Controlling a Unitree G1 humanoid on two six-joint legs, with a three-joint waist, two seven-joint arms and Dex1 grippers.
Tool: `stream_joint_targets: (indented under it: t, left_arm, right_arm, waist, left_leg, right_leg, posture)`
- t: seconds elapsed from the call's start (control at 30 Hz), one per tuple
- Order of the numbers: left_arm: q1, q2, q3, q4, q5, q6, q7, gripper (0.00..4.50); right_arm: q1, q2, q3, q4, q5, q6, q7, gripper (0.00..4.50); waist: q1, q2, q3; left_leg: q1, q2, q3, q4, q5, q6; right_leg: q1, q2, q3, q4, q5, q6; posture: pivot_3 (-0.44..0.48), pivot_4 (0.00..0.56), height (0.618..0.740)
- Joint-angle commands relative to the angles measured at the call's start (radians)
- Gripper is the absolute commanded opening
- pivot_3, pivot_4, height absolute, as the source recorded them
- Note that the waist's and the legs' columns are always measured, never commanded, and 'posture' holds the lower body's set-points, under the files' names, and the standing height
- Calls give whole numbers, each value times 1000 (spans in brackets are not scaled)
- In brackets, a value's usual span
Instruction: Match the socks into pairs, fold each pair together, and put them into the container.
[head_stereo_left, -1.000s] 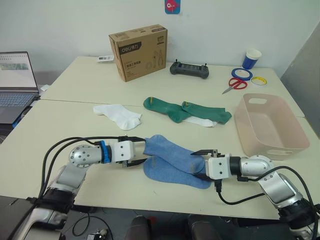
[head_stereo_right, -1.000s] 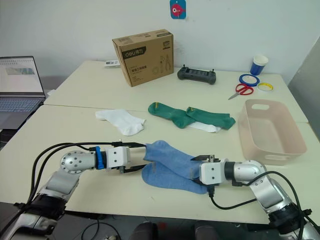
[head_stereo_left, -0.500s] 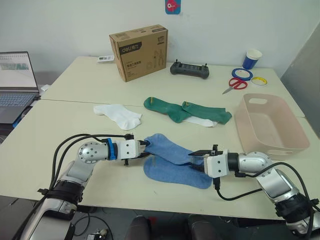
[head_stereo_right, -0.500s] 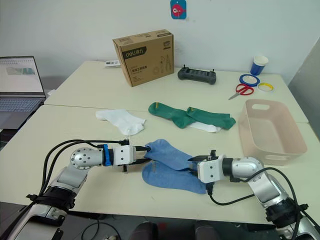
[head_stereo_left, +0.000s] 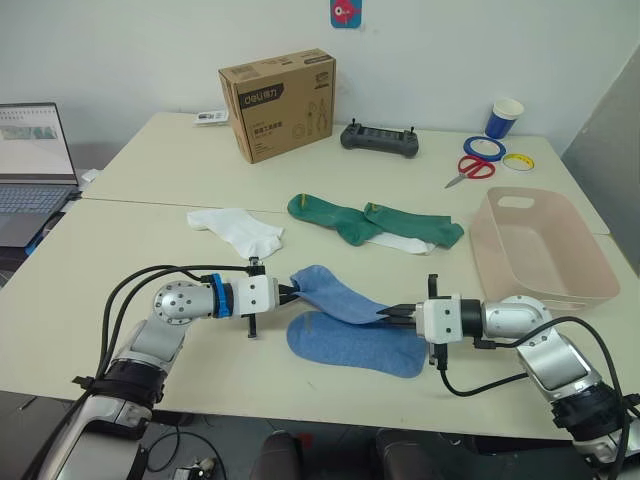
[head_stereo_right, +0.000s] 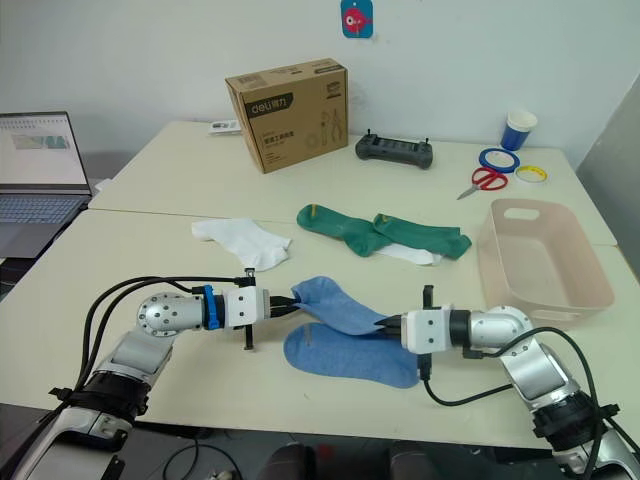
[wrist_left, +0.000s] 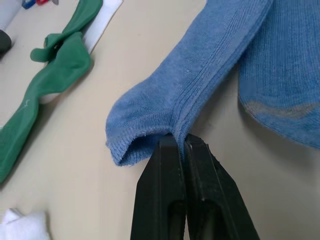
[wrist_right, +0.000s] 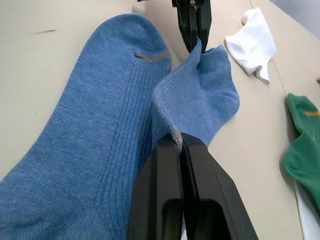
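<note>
You see the left gripper (head_stereo_left: 287, 293) and right gripper (head_stereo_left: 392, 314) each pinched tight on opposite ends of the upper blue sock (head_stereo_left: 335, 296), stretched above the lower blue sock (head_stereo_left: 355, 347), beside the pink container (head_stereo_left: 540, 250).

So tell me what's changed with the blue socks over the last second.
Both grippers closed on the upper blue sock: the left gripper pinches one end, the right gripper the other. They have raised it slightly, stretched between them above the lower blue sock, which stays flat on the table. The white sock, green socks and pink tub have not moved.
</note>
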Motion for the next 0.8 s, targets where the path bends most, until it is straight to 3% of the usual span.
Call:
stream_joint_targets:
  t: [0.03,0.1,0.2,0.4,0.6,0.8]
  left_arm:
    - [-4,68,54,-158,-116,82,-82,0]
    - [12,113,67,-256,-193,185,-138,0]
    - [56,231,83,-469,-367,473,-243,0]
    - [49,385,92,-664,-609,913,-329,0]
    - [-12,317,60,-647,-539,902,-300,0]
    - [-78,246,63,-589,-478,868,-273,0]
  right_arm:
    - [1,-36,-70,-124,193,183,68,11]
    - [9,-44,-105,-190,317,336,66,11]
    - [36,-88,-156,-283,497,558,77,11]
    - [85,-167,-202,-379,656,773,87,11]
    - [105,-152,-207,-388,620,746,53,11]
    - [74,-145,-218,-304,509,594,80,11]
  waist:
    - [-1,0,0]
    - [-1,0,0]
    - [-3,0,0]
    - [-4,0,0]
    - [-3,0,0]
    - [-2,0,0]
  left_leg:
    - [0,0,0,0,0,0]
    - [0,1,-1,0,0,0]
    - [0,1,-2,-1,0,0]
    - [0,1,-2,0,0,0]
    - [0,0,-2,0,0,0]
    - [-1,0,-3,0,0,0]
  right_leg:
    - [0,0,0,0,0,0]
    - [0,0,-1,0,0,0]
    - [0,0,-1,0,0,-1]
    - [0,0,-2,0,-3,3]
    - [0,0,-2,0,-6,-1]
    - [-1,1,-3,0,-4,3]
  posture:
    - [0,150,740]
    - [0,150,740]
    - [0,150,740]
    - [0,150,740]
    - [0,150,740]
    - [0,150,740]
